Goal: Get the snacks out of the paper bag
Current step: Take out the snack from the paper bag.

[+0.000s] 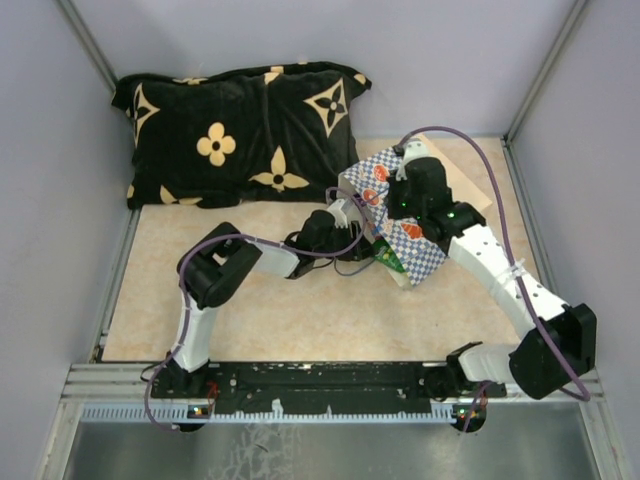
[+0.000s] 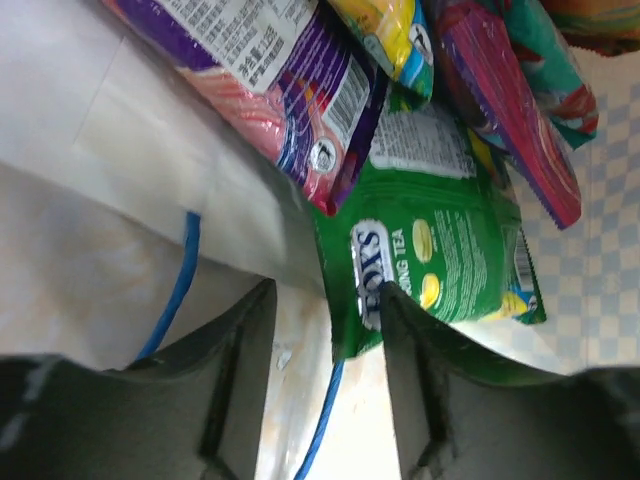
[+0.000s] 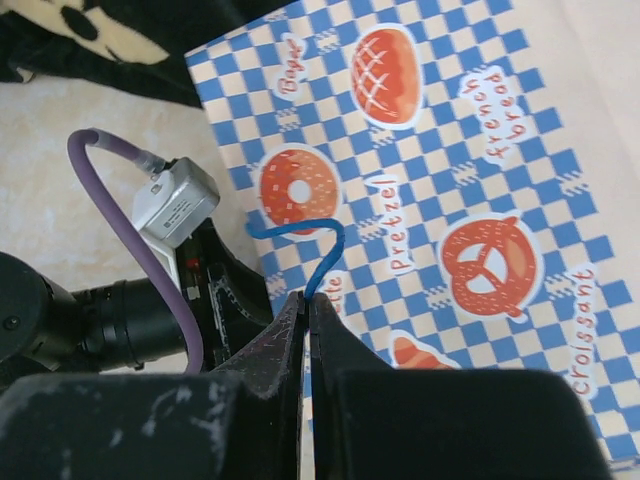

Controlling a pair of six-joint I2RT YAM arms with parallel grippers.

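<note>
The small blue-and-white checkered paper bag point(image 1: 420, 252) lies tipped on the beige tabletop point(image 1: 250, 320), just in front of the black cushion with tan flowers point(image 1: 240, 130). Its mouth faces the left claw point(image 2: 325, 375). That claw's jaws stand apart at the opening. A corner of the flat, glossy green FOX'S packet point(image 2: 440, 270) pokes between them and rests against one finger point(image 2: 420, 390). Purple point(image 2: 290, 90) and magenta point(image 2: 510, 110) packets sit deeper inside, beyond the fingertips. The right claw point(image 3: 305, 330) is pinched tight on the bag's thin blue cord handle point(image 3: 300, 228), over its printed side.
</note>
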